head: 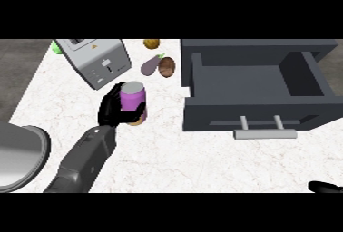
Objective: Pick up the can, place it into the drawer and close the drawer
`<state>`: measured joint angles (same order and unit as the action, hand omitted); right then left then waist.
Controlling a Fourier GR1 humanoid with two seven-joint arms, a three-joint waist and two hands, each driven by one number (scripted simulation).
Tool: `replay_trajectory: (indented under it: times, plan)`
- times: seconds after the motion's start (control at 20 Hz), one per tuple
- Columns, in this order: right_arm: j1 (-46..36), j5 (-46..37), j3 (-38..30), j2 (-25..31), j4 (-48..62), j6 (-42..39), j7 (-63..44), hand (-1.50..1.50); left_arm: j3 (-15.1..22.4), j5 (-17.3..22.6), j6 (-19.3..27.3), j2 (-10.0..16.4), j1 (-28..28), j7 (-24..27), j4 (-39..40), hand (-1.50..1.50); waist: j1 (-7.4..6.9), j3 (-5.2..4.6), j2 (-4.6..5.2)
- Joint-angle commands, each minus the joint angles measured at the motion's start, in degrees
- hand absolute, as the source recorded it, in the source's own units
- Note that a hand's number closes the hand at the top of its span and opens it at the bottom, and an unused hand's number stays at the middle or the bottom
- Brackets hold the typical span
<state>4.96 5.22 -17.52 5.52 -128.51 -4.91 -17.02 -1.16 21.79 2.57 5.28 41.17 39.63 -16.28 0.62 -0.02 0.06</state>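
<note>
Light is even and diffuse, no hard source. Counter [201, 167] reads bright white mid-frame with no glare patches. Toaster [94, 61], upper left, has a lighter top than side, so the light comes from above. Shadows are weak, just a thin dark strip under the drawer handle [264, 133]. Drawer [254, 111] faces differ only slightly in tone. Soft sheen gradient on the round metal vessel [20, 154], lower left. Left hand [110, 111] is near-flat black. Can [133, 97] lid catches pale light. Floor strip at upper left is dim grey.
</note>
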Motion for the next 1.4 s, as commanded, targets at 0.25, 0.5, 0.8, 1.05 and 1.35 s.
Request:
replay_trajectory:
  times: [0.25, 0.5, 0.8, 1.05, 1.35]
  plan:
    - [2.54, -4.24, 2.92, -2.26, -3.11, 0.77, 0.01, -1.5, 5.3, -3.65, 2.38, -0.1, 4.31, -14.12, -14.74, 1.5, -1.07, 0.06, -0.45]
    - [1.32, 1.04, -1.82, 1.21, -1.98, -1.14, -1.07, -1.5, 6.5, -3.64, 9.6, -3.53, 10.45, -26.57, -24.07, 1.5, -0.84, 0.07, -0.47]
    - [0.24, 2.07, -3.6, 1.71, 0.25, -1.11, -0.54, -1.5, 8.35, -4.47, 12.05, -2.17, 10.65, -39.03, -38.06, 1.5, -0.91, 0.05, -0.35]
    - [-0.17, -0.55, -1.19, 0.72, -2.94, 0.4, -2.96, -1.5, 10.61, -8.44, 18.56, -4.21, 16.6, -47.91, -41.06, 1.5, -0.72, 0.03, -0.31]
    - [-0.42, -1.61, -0.38, -0.27, 1.36, -0.35, 1.01, -1.5, 8.89, -8.18, 19.52, -5.23, 27.95, -50.6, -32.89, 1.5, 0.25, 0.06, 0.06]
